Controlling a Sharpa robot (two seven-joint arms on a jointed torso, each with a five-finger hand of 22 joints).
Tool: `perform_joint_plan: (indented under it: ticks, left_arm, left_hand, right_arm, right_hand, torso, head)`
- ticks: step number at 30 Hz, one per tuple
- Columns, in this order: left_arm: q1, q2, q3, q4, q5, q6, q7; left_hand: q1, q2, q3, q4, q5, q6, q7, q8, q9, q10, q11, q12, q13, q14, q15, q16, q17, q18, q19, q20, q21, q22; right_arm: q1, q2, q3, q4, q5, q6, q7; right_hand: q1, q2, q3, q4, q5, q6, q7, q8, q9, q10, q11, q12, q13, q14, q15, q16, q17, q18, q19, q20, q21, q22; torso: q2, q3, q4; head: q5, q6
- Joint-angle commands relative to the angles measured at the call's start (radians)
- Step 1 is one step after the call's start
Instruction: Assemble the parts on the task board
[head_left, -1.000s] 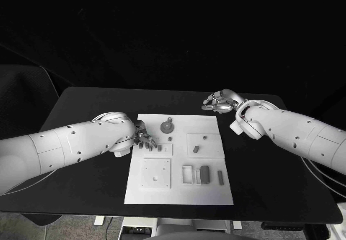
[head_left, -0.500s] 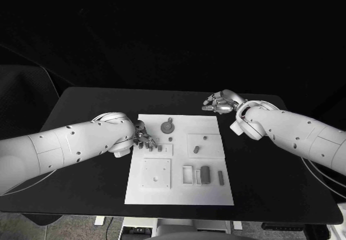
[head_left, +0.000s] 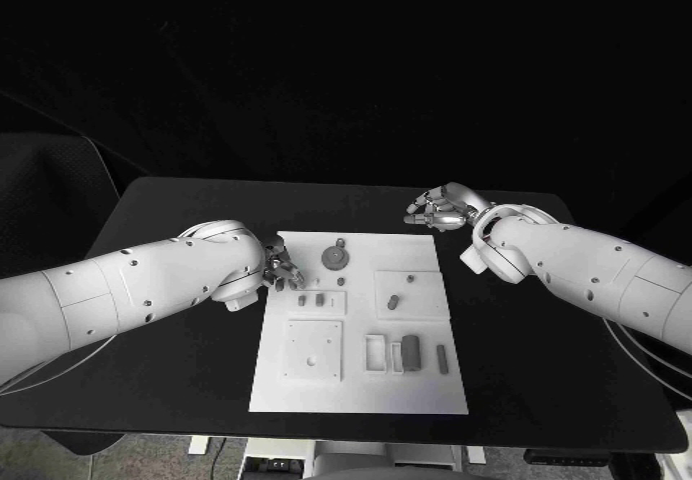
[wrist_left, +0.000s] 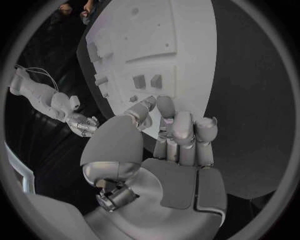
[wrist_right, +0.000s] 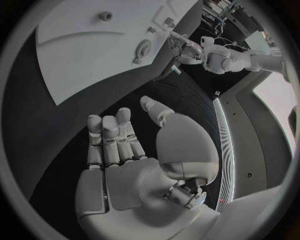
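From the head camera my left arm leaves most of my left hand (head_left: 281, 272) in view, so I can make out the fingertips there. The wrist camera shows the fingers (wrist_left: 182, 131) curled together over the board's (head_left: 361, 395) left edge, with two small parts (wrist_left: 147, 81) lying on the board just beyond them; I cannot tell whether they pinch anything. My right hand (head_left: 441, 206) hovers released over the table (head_left: 173, 210), off the board's far right corner.

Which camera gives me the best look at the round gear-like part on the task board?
The head view: the round part lies unobstructed near the task board's far edge. The right wrist view shows it small and distorted. In the left wrist view I can't pick it out.
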Motion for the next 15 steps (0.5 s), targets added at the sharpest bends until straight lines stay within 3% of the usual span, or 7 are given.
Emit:
perform_joint_plan:
  ticks: [1, 3, 5, 8, 12, 15]
  left_arm:
    - [0.003, -0.003, 0.013, 0.006, 0.036, -0.04, 0.027]
    - [0.005, -0.01, 0.021, 0.011, 0.076, -0.051, 0.067]
    - [0.009, -0.015, 0.022, 0.011, 0.139, -0.049, 0.139]
    - [0.011, -0.023, 0.021, 0.009, 0.163, -0.063, 0.222]
    - [0.011, -0.033, 0.021, 0.012, 0.167, -0.101, 0.344]
    - [0.011, -0.034, 0.019, 0.004, 0.16, -0.125, 0.454]
  left_hand:
    - [0.013, -0.001, 0.007, 0.0, 0.004, -0.008, 0.016, -0.002, 0.0, -0.01, 0.001, -0.003, -0.001, -0.008, -0.001, -0.002, -0.002, 0.048, -0.006, 0.001, 0.008, -0.001]
    - [0.019, -0.009, 0.027, 0.005, 0.003, -0.023, 0.02, -0.008, -0.003, -0.048, 0.016, -0.024, -0.013, -0.041, 0.009, -0.027, -0.022, 0.039, -0.032, 0.007, -0.014, -0.012]
    - [0.013, -0.02, 0.04, 0.008, 0.001, -0.04, 0.023, -0.012, -0.005, -0.1, 0.039, -0.056, -0.032, -0.086, 0.027, -0.067, -0.053, 0.024, -0.076, 0.016, -0.05, -0.03]
    - [0.002, -0.034, 0.056, 0.005, -0.004, -0.117, 0.033, -0.02, -0.018, -0.23, 0.096, -0.155, -0.094, -0.195, 0.089, -0.201, -0.15, -0.019, -0.194, 0.039, -0.159, -0.087]
    - [-0.005, -0.057, 0.029, -0.002, -0.014, -0.128, 0.032, 0.005, -0.015, -0.296, 0.123, -0.205, -0.129, -0.252, 0.126, -0.288, -0.205, -0.043, -0.261, 0.053, -0.224, -0.121]
    - [0.021, -0.06, 0.017, -0.009, -0.015, -0.147, 0.03, -0.007, -0.027, -0.336, 0.136, -0.23, -0.148, -0.305, 0.155, -0.359, -0.243, -0.06, -0.318, 0.067, -0.275, -0.145]
  right_arm:
    - [-0.001, 0.0, 0.0, 0.0, -0.002, 0.013, 0.005]
    - [-0.001, 0.0, 0.0, -0.001, -0.002, 0.013, 0.005]
    - [-0.002, -0.001, 0.0, -0.001, -0.002, 0.013, 0.005]
    - [-0.002, -0.003, 0.0, 0.0, -0.002, 0.012, 0.004]
    - [-0.002, -0.007, 0.0, 0.0, -0.002, 0.012, 0.004]
    - [-0.002, -0.009, 0.0, -0.001, -0.002, 0.011, 0.004]
  right_hand:
    - [-0.008, 0.0, 0.007, 0.001, -0.005, -0.001, 0.004, 0.006, -0.001, -0.008, 0.002, 0.006, -0.001, -0.008, 0.0, -0.001, -0.002, -0.012, -0.006, 0.001, 0.022, -0.002]
    - [-0.008, 0.0, 0.007, 0.001, -0.005, -0.001, 0.004, 0.006, -0.001, -0.008, 0.002, 0.006, -0.001, -0.008, 0.0, -0.001, -0.002, -0.012, -0.006, 0.001, 0.022, -0.002]
    - [-0.008, 0.0, 0.007, 0.001, -0.005, -0.001, 0.004, 0.006, -0.001, -0.008, 0.002, 0.006, -0.001, -0.008, 0.0, -0.001, -0.002, -0.012, -0.006, 0.001, 0.022, -0.002]
    - [-0.008, 0.0, 0.007, 0.001, -0.005, -0.001, 0.004, 0.006, -0.001, -0.008, 0.002, 0.006, -0.002, -0.008, 0.0, -0.001, -0.002, -0.012, -0.006, 0.001, 0.022, -0.002]
    - [-0.008, 0.0, 0.007, 0.001, -0.005, -0.001, 0.004, 0.006, -0.001, -0.008, 0.002, 0.006, -0.002, -0.008, 0.0, -0.001, -0.002, -0.012, -0.006, 0.001, 0.022, -0.002]
    - [-0.008, 0.0, 0.007, 0.001, -0.005, -0.001, 0.004, 0.006, -0.001, -0.008, 0.002, 0.006, -0.002, -0.008, 0.0, -0.001, -0.002, -0.012, -0.006, 0.001, 0.022, -0.002]
  torso:
    - [0.0, -0.0003, 0.0007]
    - [0.0, 0.0, 0.0002]
    - [-0.001, 0.0001, 0.0001]
    - [0.0, 0.0008, -0.0004]
    - [0.001, 0.0009, -0.0006]
    - [0.001, 0.0006, 0.0003]
  head:
    - [0.0, 0.003]
    - [0.0, 0.007]
    - [0.0, 0.01]
    - [0.0, 0.015]
    - [0.001, 0.02]
    - [0.003, 0.023]
